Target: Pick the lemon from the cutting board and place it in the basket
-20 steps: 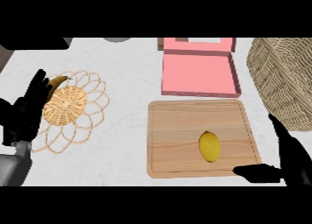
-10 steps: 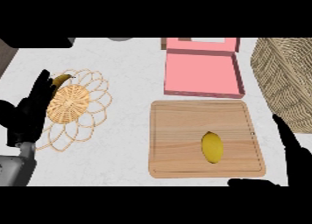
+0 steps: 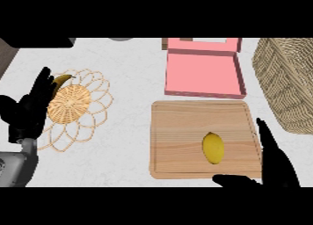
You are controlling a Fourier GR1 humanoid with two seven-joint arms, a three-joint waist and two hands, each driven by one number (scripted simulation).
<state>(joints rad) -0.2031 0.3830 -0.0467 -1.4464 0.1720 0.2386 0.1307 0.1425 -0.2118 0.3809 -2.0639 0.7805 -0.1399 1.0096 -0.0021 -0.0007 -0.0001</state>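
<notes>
A: Where does the lemon [image 3: 213, 148] lie?
B: On the cutting board [image 3: 185, 132], near the right hand [image 3: 273, 169], fingers straight.
A: Surroundings?
B: Pink box [image 3: 203, 72], wicker basket [image 3: 292, 83]; left hand [image 3: 26, 114], fingers extended, overlaps wire trivet [image 3: 88, 110].

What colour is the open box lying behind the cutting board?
Pink, seen in the head view: the box beyond the cutting board.

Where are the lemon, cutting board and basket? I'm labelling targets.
lemon [image 3: 213, 147]: head view, middle of its yellow skin.
cutting board [image 3: 185, 132]: head view, bare wood left of the lemon.
basket [image 3: 290, 83]: head view, woven wall.
</notes>
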